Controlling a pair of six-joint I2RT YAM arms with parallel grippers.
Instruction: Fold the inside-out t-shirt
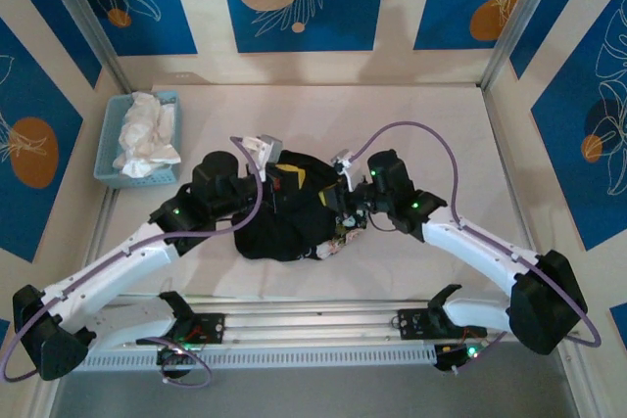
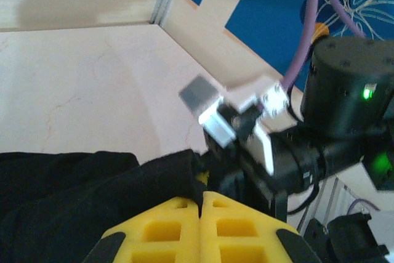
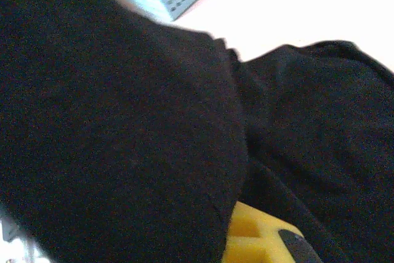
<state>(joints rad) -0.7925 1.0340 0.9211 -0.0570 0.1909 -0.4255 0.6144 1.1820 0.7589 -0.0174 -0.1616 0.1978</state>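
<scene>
The inside-out t-shirt [image 1: 279,232] lies bunched in a dark heap at the middle of the table [image 1: 441,134], between the two arms and close to their near edge. The left gripper [image 1: 291,181] reaches in over the heap's upper left part; seen from its own wrist, the left gripper [image 2: 200,198] has its yellow fingers [image 2: 166,232] pressed together, with a raised fold of the black cloth [image 2: 178,167] pinched at their tips. The right gripper [image 1: 338,205] meets the heap from the right side, its claw closed. In its wrist view black cloth [image 3: 123,121] drapes over it and one yellow finger [image 3: 252,238] peeks out beneath, so whether it grips fabric cannot be told. A blue basket [image 1: 108,159] holding a white cloth [image 1: 147,134] sits well apart at the table's far left
</scene>
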